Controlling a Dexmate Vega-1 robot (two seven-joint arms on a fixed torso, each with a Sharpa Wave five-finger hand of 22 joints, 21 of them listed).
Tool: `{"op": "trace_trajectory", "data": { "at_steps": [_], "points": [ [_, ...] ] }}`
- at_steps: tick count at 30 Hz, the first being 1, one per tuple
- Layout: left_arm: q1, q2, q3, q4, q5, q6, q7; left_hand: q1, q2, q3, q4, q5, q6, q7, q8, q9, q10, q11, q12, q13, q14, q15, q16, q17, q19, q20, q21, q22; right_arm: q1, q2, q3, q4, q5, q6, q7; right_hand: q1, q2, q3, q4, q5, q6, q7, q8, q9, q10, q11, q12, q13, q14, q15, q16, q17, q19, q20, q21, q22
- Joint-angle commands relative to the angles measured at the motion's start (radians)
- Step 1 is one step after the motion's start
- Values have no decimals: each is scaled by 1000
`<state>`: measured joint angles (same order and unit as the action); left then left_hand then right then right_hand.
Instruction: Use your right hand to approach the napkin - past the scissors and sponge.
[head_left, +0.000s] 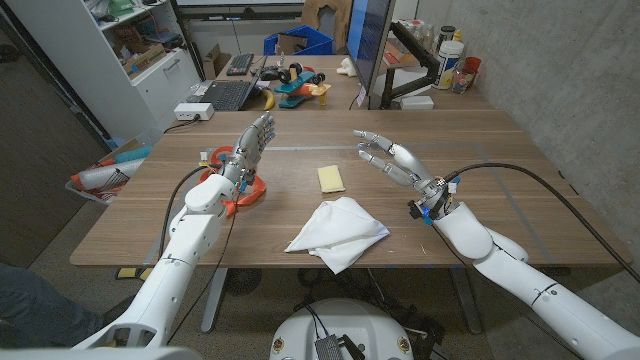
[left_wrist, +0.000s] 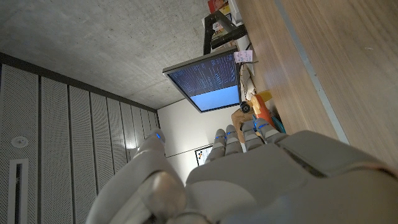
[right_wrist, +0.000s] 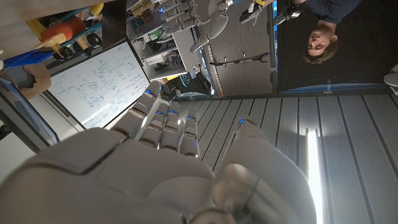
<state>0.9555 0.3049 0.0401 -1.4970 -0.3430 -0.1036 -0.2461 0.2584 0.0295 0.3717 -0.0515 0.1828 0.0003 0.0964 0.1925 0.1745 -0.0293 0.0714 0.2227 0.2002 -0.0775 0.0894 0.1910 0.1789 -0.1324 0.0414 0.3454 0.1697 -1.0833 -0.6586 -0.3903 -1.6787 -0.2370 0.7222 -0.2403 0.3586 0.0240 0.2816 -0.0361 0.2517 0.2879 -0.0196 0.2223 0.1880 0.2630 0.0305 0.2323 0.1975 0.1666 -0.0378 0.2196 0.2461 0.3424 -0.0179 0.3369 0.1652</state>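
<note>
The napkin (head_left: 338, 232) is showing plain white against the brown wood-grain bench (head_left: 500, 180). The sponge (head_left: 331, 178) is showing pale yellow. The scissors (head_left: 246, 193) are showing orange-red handles. The right hand (head_left: 386, 157) and the left hand (head_left: 252, 145) are showing light grey shells with small blue lights at the fingers.
</note>
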Motion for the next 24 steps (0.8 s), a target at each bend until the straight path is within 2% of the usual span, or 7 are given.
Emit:
{"op": "trace_trajectory", "data": {
  "at_steps": [1,24],
  "points": [
    [7,2,2,-9,0,1,4,3,9,3,-7,0,6,3,-2,4,1,-3,-4,-1,5,2,1,4,-3,10,-3,4,-7,-15,3,-30,-78,-6,-26,-5,-3,1,-6,6,11,-7,4,6,9,-3,1,3,11,1,5,-1,3,-1,-4,3],
    [-4,1,5,6,4,1,-2,1,11,1,-11,0,9,3,-3,4,2,-3,-5,-1,4,2,0,4,1,13,-16,5,17,-42,-28,-65,-226,-51,-65,-5,1,4,-12,17,31,-31,4,6,26,-20,-2,3,21,1,4,-8,-8,8,-28,3]
  ]
}}
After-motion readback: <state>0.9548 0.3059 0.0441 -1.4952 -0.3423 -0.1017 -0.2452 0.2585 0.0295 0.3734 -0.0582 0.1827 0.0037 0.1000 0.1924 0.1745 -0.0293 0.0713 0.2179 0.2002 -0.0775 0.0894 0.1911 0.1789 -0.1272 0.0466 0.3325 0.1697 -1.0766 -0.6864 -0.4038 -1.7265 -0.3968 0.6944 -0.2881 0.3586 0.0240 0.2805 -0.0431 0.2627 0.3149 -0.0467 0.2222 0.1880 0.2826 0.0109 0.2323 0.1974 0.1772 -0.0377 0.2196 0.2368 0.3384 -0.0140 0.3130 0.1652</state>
